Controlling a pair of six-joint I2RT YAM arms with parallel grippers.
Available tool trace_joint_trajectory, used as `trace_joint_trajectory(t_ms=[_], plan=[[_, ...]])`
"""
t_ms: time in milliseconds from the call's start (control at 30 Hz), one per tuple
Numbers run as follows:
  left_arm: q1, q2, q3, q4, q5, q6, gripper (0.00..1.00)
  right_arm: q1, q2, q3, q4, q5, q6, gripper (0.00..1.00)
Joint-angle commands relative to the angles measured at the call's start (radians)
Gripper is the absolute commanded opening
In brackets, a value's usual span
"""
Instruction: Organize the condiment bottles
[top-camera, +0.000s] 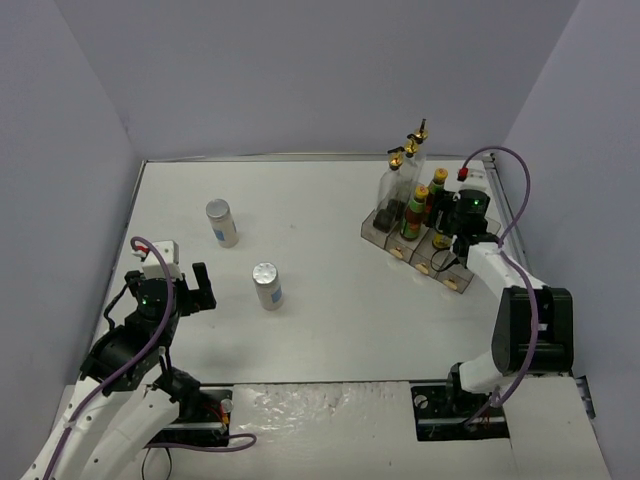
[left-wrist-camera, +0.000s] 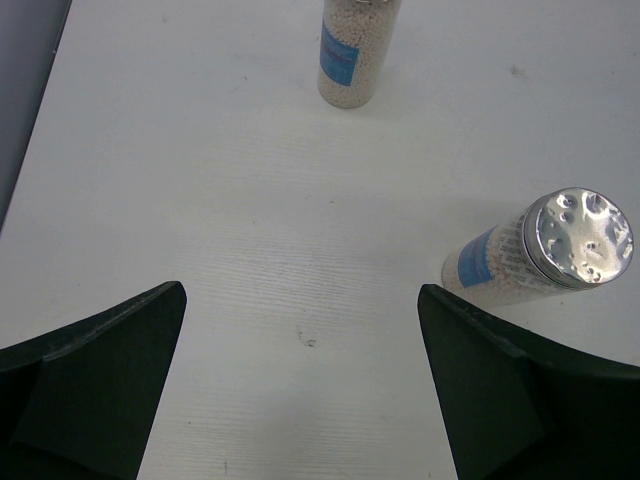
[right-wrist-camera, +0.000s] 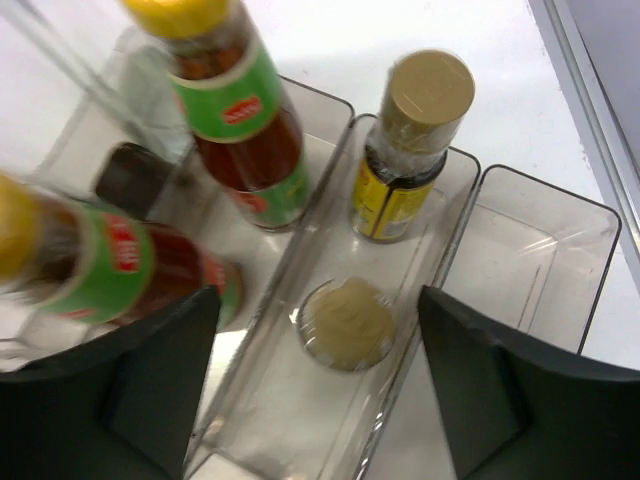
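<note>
Nearest the left wrist camera, the left gripper (left-wrist-camera: 300, 295) is seen spread wide above the white table (left-wrist-camera: 200, 150), with nothing held between its fingers. One silver-lidded shaker (left-wrist-camera: 575, 238) is seen at 3 o'clock of that view, just beyond the right-hand finger and apart from it. A second shaker (left-wrist-camera: 355, 55) stands upright at 12 o'clock, well apart from the first. In the top view both are found at about 9 o'clock on the table.

The right gripper (right-wrist-camera: 318, 295) is likewise released, its fingers straddling a compartment of the clear plastic rack (right-wrist-camera: 455, 235), which is placed at 2 o'clock on the table. A yellow-labelled bottle (right-wrist-camera: 405, 160) stands upright in that compartment, and nearer the fingers a round tan shape (right-wrist-camera: 348, 322) is seen; what it is cannot be told. Two red-sauce bottles (right-wrist-camera: 245, 120) are held in the compartment towards 9 o'clock. Three clear glass bottles (top-camera: 395, 182) are gathered at the rack's far end.
</note>
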Motion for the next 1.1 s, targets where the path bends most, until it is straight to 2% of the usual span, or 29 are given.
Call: trace_joint_trajectory(t_ms=[0,167,300,367,467,733,867,1067], plan=[[0.006,0.01,0.018,0.062,-0.012,0.01,1.0,0.035,-0.173,0.041,-0.015,0.033,-0.009,0.81],[0.006,0.012,0.019,0.061,-0.01,0.011,1.0,0.109,-0.331,0.101,-0.168,-0.043,-0.036,0.9],[0.006,0.012,0.019,0.062,-0.007,0.011,1.0,0.196,-0.394,0.153,-0.248,-0.263,-0.069,0.94],[0.008,0.012,0.019,0.062,-0.008,0.012,1.0,0.3,-0.397,0.161,-0.27,-0.342,-0.071,0.98],[0.006,0.012,0.019,0.064,-0.01,0.011,1.0,0.453,-0.385,0.159,-0.252,-0.371,-0.069,1.0],[0.008,-0.005,0.021,0.054,-0.029,0.003,1.0,0.851,-0.181,0.184,-0.12,-0.285,-0.068,1.0],[0.009,-0.023,0.019,0.051,-0.047,-0.002,1.0,0.955,-0.061,0.24,-0.085,-0.255,-0.08,1.0],[0.008,-0.025,0.019,0.051,-0.047,-0.003,1.0,1.026,0.092,0.32,-0.043,-0.2,-0.083,1.0]])
